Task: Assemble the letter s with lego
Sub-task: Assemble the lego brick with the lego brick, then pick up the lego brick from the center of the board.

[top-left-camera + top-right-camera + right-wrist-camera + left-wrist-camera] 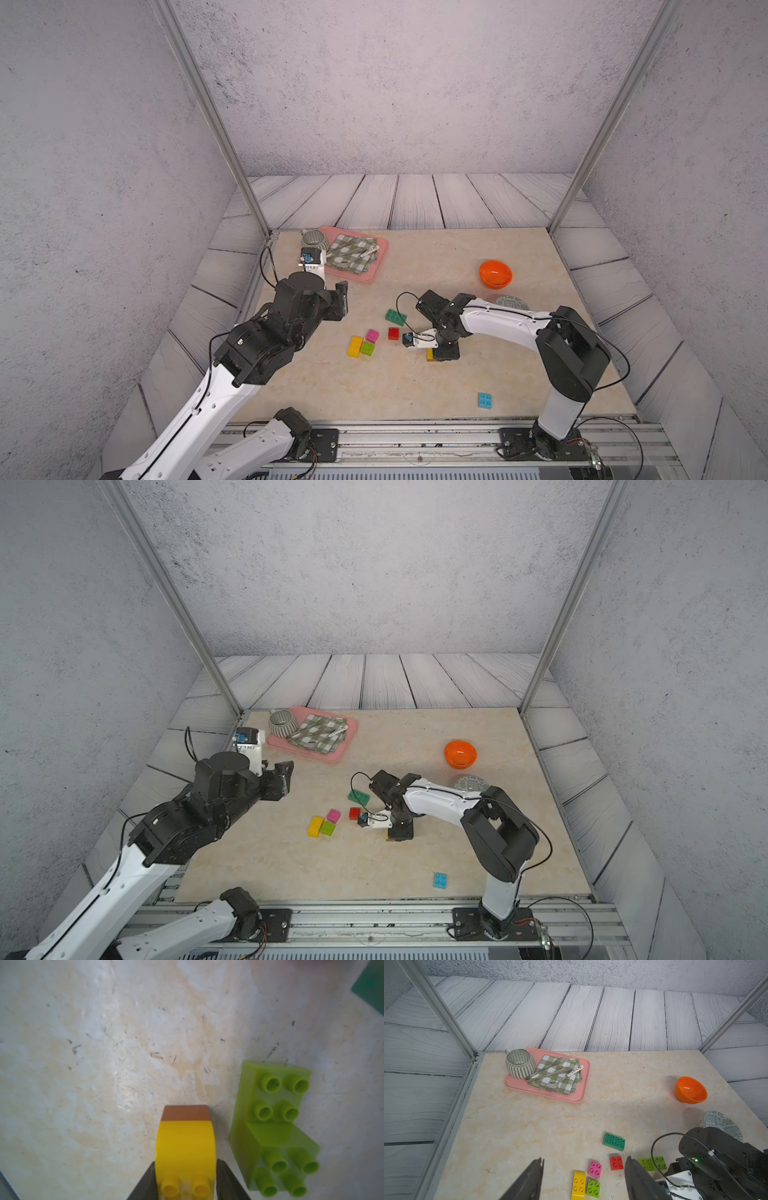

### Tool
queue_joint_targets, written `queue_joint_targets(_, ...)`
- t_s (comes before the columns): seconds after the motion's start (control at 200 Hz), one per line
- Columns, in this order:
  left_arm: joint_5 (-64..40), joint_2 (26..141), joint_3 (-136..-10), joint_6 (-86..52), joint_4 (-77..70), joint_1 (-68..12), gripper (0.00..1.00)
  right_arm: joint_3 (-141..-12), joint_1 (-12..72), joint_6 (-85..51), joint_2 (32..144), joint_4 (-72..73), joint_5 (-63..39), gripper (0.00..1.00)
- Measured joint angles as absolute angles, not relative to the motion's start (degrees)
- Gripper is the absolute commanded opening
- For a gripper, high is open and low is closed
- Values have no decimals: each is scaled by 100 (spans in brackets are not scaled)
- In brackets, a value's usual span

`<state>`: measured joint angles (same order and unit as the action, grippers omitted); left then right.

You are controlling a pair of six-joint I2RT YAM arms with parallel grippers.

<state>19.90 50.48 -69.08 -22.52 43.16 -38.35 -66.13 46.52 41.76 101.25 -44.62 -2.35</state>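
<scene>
The right pincer (186, 1161) is low over the table (83, 1064), jaws flanking a curved yellow brick (185, 1142) seated on a brown brick (185, 1113) (gripping or just clear of it, one cannot tell). A stepped lime pair (276, 1126) lies just beside. Farther out lie the red brick (393, 333), the dark green brick (395, 317) and, well apart, the blue brick (484, 400). The left pincer (585, 1161) hangs wide open, holding nothing. The pink tray (517, 1086) holds a striped cup (520, 1064) and a checked cloth (560, 1084) bearing tongs (550, 1070) and a spoon (553, 1084). The orange bowl (495, 274) stands apart.
</scene>
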Motion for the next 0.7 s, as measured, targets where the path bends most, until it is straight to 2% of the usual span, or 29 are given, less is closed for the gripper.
queue_joint_targets(0.045, 1990, 5043, -6908, -2255, 4316, -3835, 67, -6613, 4652, 4167, 10123, -4466, -235, 53)
queue_joint_targets(0.2, 1990, 5024, -6908, -2255, 4316, -3835, 67, -6613, 4639, 4108, 10049, -4495, -228, 76)
queue_joint_targets(0.385, 1990, 5024, -6908, -2257, 4316, -3837, 67, -6615, 4602, 3931, 9631, -4576, -174, 87)
queue_joint_targets(0.57, 1990, 5024, -6908, -2279, 4316, -3835, 67, -6746, 4456, 3074, 9041, -4814, 5, 89)
queue_joint_targets(0.696, 1988, 5026, -6908, -2296, 4316, -3835, 67, -6906, 4346, 1951, 8573, -5120, 189, 83)
